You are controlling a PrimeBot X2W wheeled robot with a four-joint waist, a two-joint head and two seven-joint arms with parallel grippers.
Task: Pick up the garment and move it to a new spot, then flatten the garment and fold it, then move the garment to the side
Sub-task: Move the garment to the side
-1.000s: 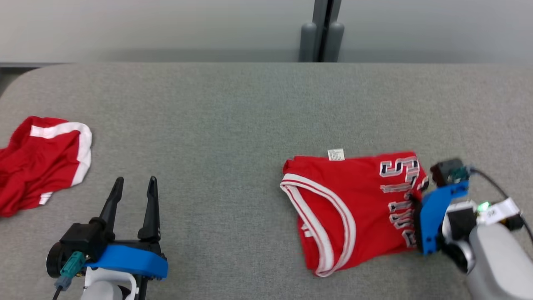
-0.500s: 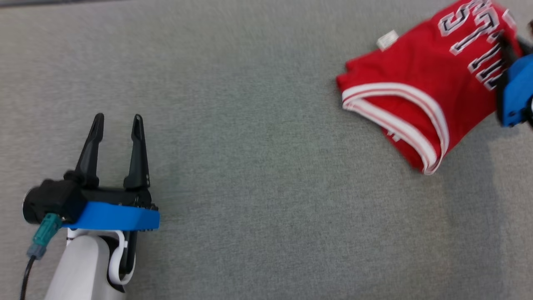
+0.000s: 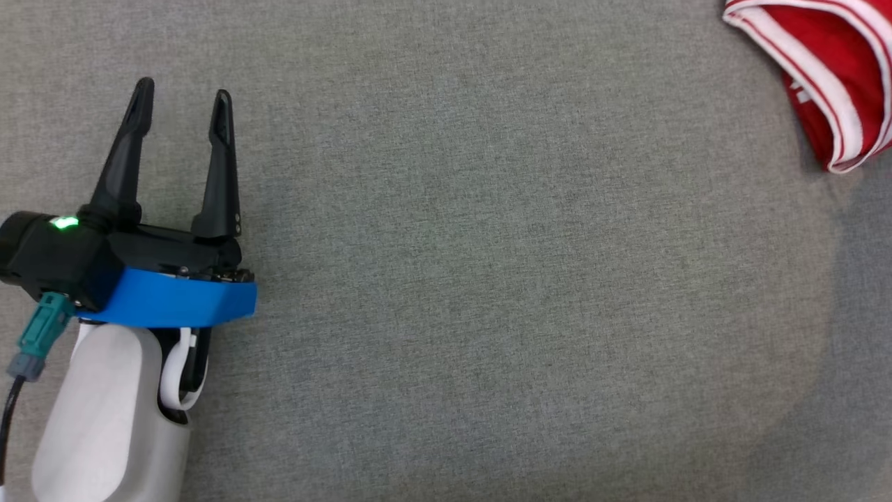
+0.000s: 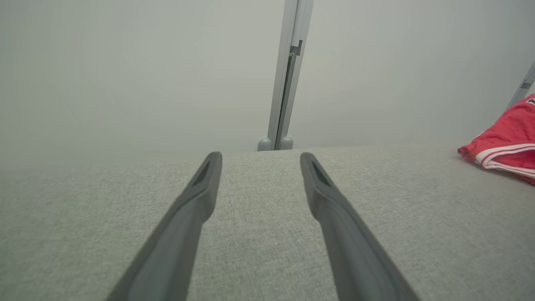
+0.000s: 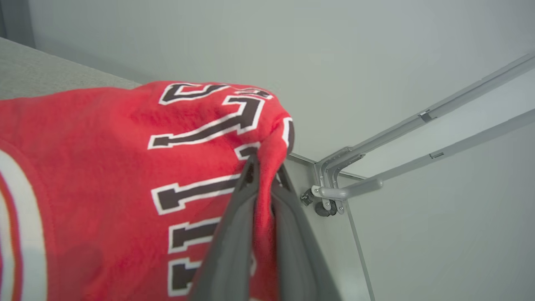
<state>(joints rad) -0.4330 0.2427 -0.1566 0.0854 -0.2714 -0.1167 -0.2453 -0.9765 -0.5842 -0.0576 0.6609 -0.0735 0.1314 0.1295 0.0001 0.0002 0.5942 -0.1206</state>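
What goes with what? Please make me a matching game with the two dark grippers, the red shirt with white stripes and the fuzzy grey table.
Things:
1. dark two-fingered left gripper
2. dark two-fingered right gripper
3. red jersey with white trim and lettering
4. grey fabric table

States:
A. pinched at one edge
B. shut on cloth
C. open, holding nothing
D. flat, beneath the open fingers

Pairs: 1-C, 2-B, 3-A, 4-D
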